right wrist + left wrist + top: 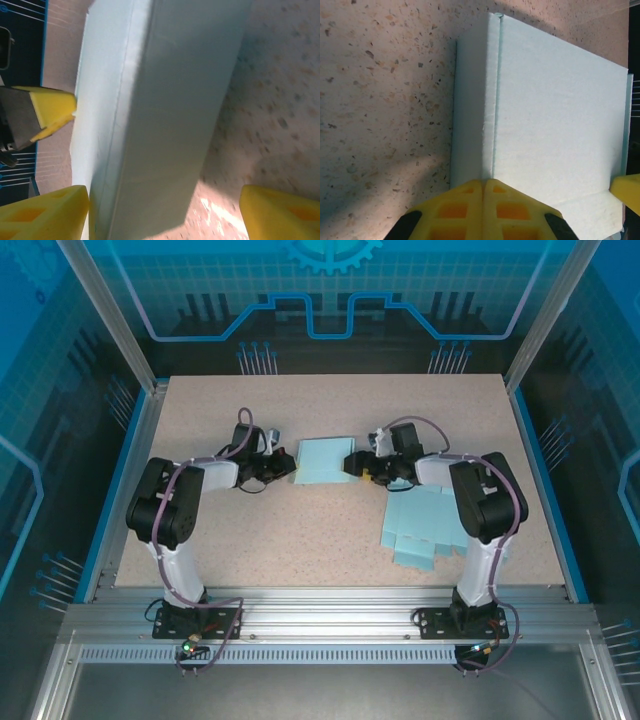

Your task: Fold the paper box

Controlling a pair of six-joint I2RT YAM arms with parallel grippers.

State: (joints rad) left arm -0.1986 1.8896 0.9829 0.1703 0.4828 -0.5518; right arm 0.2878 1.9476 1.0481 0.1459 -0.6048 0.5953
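The light blue paper box (325, 459) lies flat on the table between my two grippers. In the left wrist view the paper box (555, 115) has a raised fold ridge along its left side. My left gripper (483, 181) is shut, its yellow tips meeting on the near end of that ridge. In the top view it (287, 466) sits at the box's left edge. My right gripper (164, 192) is open and straddles the box's (165, 100) right side wall; it (358, 464) is at the box's right edge.
A stack of flat light blue box blanks (425, 525) lies on the speckled table (300, 530), right of centre by the right arm. Blue rails edge the table's sides. One yellow right-gripper fingertip (627, 192) shows in the left wrist view.
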